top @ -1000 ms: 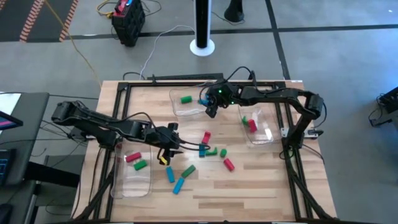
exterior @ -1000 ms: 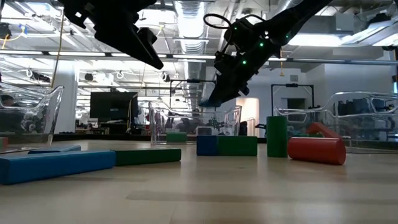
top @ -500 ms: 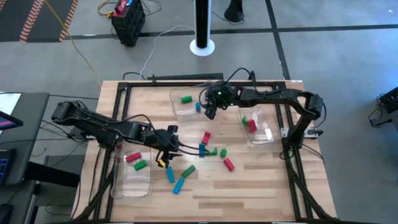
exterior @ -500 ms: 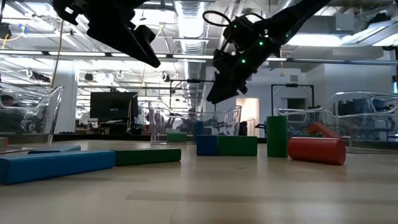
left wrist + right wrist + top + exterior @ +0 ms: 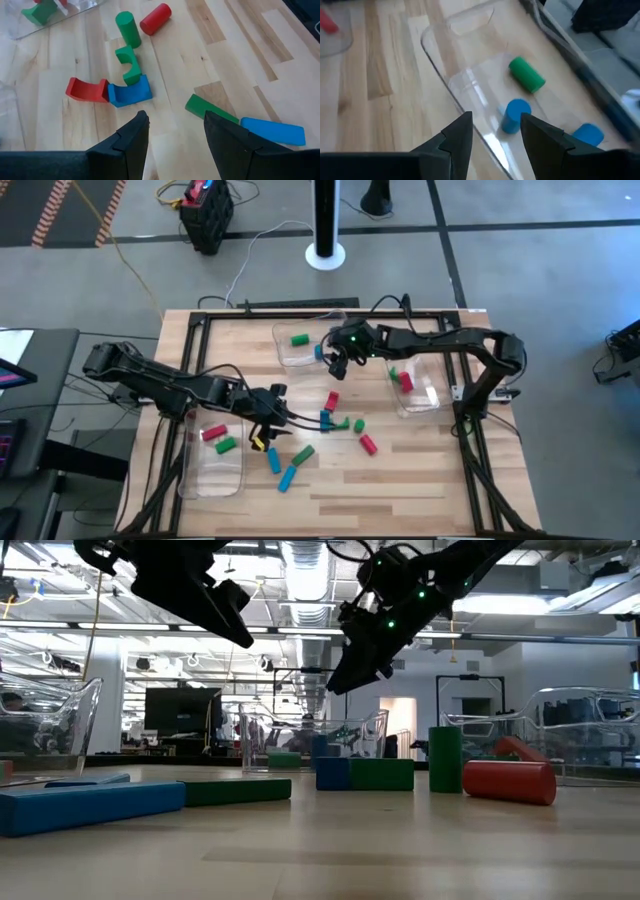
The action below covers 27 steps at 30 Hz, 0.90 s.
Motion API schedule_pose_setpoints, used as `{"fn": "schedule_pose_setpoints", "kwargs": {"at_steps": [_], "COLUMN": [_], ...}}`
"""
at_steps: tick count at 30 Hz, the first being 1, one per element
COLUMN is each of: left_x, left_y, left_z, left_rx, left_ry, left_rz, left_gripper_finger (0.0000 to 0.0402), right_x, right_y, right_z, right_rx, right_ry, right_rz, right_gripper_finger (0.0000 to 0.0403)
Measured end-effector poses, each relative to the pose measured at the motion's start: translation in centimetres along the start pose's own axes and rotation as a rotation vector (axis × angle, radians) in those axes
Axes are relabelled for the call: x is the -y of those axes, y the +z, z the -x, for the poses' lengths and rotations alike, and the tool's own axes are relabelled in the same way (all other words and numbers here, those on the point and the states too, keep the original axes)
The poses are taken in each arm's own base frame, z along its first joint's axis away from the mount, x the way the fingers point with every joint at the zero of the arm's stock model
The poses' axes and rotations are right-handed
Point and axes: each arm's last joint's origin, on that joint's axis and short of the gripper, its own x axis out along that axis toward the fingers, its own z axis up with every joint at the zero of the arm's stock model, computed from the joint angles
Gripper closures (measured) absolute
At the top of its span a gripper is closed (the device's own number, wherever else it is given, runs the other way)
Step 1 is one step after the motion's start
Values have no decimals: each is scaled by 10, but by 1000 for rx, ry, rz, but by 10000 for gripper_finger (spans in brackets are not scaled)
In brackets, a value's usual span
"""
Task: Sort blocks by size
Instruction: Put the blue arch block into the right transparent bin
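The blocks are judged light, rigid and smooth; the cylinders could roll, so flat sides should be pinched. Most are scattered on the wooden worktop just right of the left gripper, fingers apart, empty. The right gripper, also apart, hovers above them over a clear tray.

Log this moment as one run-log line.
left gripper open over loose blocks | right gripper open above far tray | blue cylinder in tray
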Motion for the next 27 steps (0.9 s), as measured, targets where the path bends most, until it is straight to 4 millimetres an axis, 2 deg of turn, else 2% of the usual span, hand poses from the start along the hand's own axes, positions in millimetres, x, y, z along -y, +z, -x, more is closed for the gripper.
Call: {"fn": "schedule_pose_setpoints", "kwargs": {"at_steps": [6,13,17,27], "left_x": [1,1,1,1], "left_y": [-1,-1,-1,-1], "left_z": [0,0,0,0], "left_rx": [-5,-6,-6,-3], "left_ry": [-25,-26,-26,-25], "left_rz": [0,-8,-19,-28], "left_gripper_finger": [216,216,216,216], "right_x": [-18,-49,-66,-107], "right_y": [6,8,3,-23], "right_z": [24,52,63,75], "right_rx": [7,10,-25,-191], "right_ry": [-26,-1,3,71], "right_rz": [45,106,142,225], "right_gripper_finger": [209,209,209,209]}}
